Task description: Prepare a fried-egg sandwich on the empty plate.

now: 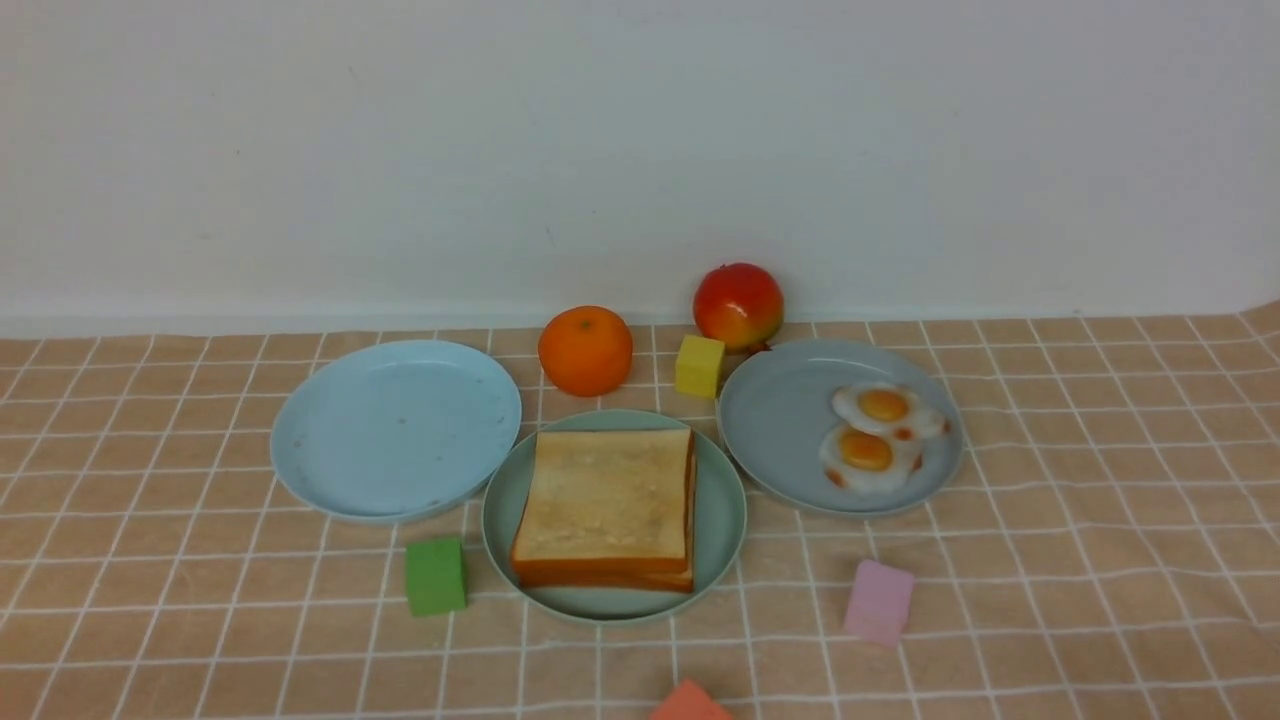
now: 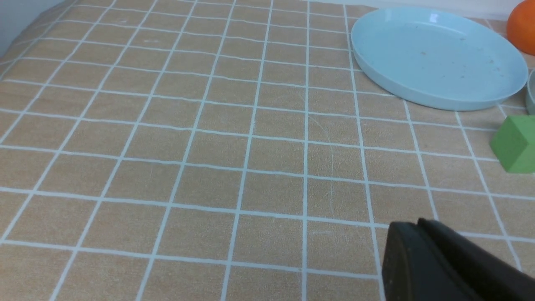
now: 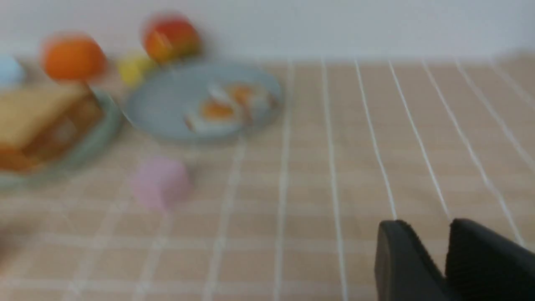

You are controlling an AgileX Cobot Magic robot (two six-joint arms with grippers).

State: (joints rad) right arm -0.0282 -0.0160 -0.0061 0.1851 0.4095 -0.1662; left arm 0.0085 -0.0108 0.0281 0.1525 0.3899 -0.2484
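**Front view.** On the mint-green plate (image 1: 500, 520), at the middle of the checked cloth (image 1: 1100, 550), two toast slices (image 1: 605, 495) stacked, the lower one peeping out along the right and near edges. Square, golden, matte and porous-looking, with darker crusts. No telling of any egg hidden between them. Just to the right, on the grey-blue plate (image 1: 780, 420), two fried eggs (image 1: 875, 435) overlapping: flat, glossy white, orange yolks. Pale blue plate (image 1: 395, 430) to the left, smooth plastic with a shallow rim, nothing on it. No arm in sight.

Possible trouble:
- Picking up both eggs at once, given the overlap and the slick, thin edges.
- Sliding the stack askew while lifting off the top slice.
- Clipping the pink cube (image 1: 878, 600), which sits near the plates.

**Left wrist view.** Left gripper (image 2: 411, 225) low over bare cloth, its black fingers pressed together with only a seam showing, holding nothing. Beyond it, the pale blue plate and a green cube (image 2: 516, 144) with a foam-like look. Well apart from the toast.

**Right wrist view.** Blurred throughout. Right gripper (image 3: 430, 225) with matte black fingers parted by a narrow gap, nothing between them. Eggs, toast and pink cube only as soft shapes well ahead. With so narrow a gap, a likely miss on a thin, slippery egg rim.
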